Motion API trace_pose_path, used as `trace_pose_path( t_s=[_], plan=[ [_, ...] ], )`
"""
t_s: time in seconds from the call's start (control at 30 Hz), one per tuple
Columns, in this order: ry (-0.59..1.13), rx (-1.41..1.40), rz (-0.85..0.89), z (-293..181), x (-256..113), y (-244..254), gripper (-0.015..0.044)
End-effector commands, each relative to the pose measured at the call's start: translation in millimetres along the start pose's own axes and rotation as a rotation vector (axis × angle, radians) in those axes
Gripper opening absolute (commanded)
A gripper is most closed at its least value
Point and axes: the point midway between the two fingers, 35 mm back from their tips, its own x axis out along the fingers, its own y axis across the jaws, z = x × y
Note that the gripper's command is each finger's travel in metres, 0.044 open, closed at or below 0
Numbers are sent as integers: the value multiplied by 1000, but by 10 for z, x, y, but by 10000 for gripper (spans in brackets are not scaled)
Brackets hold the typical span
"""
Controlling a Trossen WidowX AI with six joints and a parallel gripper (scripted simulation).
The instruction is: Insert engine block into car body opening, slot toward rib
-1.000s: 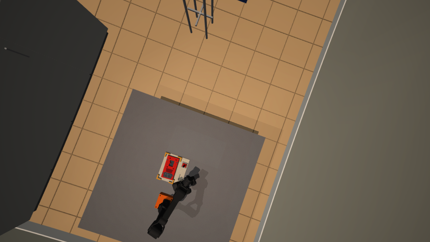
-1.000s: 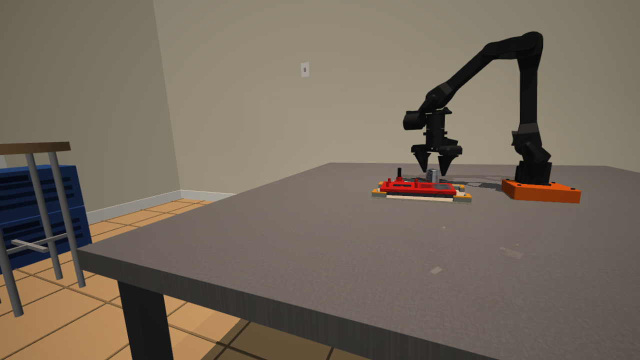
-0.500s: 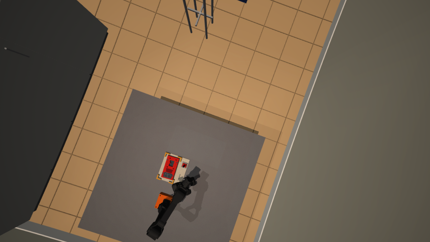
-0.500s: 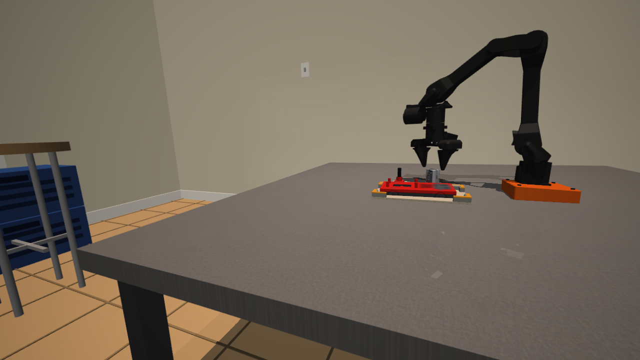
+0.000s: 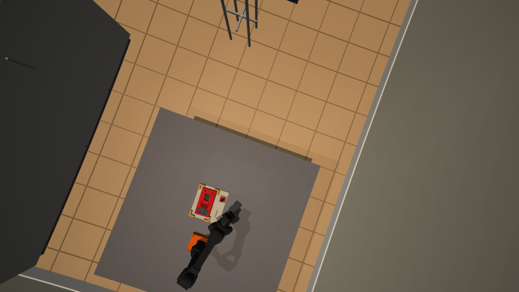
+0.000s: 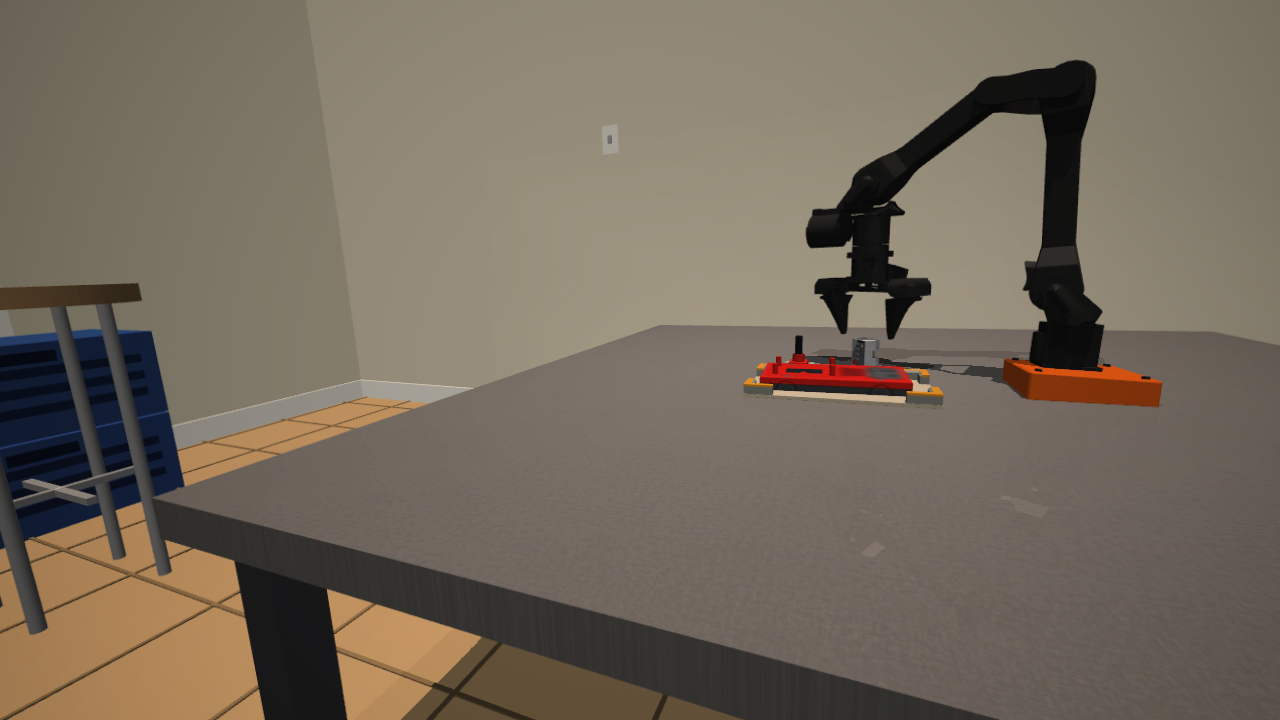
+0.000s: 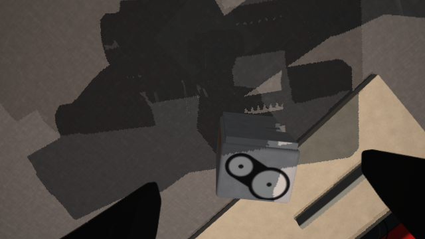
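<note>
My gripper (image 6: 866, 334) (image 7: 259, 176) is open and points down, with nothing held. Its fingertips stand wide apart, just above the engine block (image 6: 864, 350) (image 7: 255, 192). The grey block stands upright behind the car body in the exterior view; its face with two round pulleys shows in the wrist view. It overlaps the board's edge there; I cannot tell whether it rests on the board. The arm hides it in the top view. The red car body (image 5: 211, 203) (image 6: 805, 380) lies on the beige board (image 5: 196, 201) (image 6: 836, 396) (image 7: 265, 216), with a dark opening (image 5: 206, 196); the rib cannot be made out.
A small red part with a black post (image 5: 222, 199) (image 6: 798, 347) stands on the board beside the body. A narrow slotted strip (image 7: 329, 200) lies near the block. Orange corner pieces surround the body. The orange arm base (image 5: 194, 237) (image 6: 1083, 387) is close by on the table (image 5: 163, 159) (image 6: 671, 474).
</note>
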Motion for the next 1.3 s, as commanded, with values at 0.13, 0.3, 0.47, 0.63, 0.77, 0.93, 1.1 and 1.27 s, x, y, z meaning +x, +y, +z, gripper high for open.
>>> trace_pose_path(
  t_s=[0.13, 0.3, 0.47, 0.63, 0.77, 0.93, 1.1, 1.27],
  plan=[
    [1, -276, 1, -3, -31, 3, 440],
    [2, -448, 1, -3, -46, 4, 440],
    [2, -620, 1, -3, -62, 4, 440],
    [2, -793, 1, -3, -77, 5, 440],
    [2, -930, 1, -3, -90, 5, 440],
    [2, -1103, 2, -3, -105, 5, 440],
    [3, -1275, 2, -3, -120, 6, 440],
    [3, -1447, 2, -2, -136, 6, 440]
  ],
)
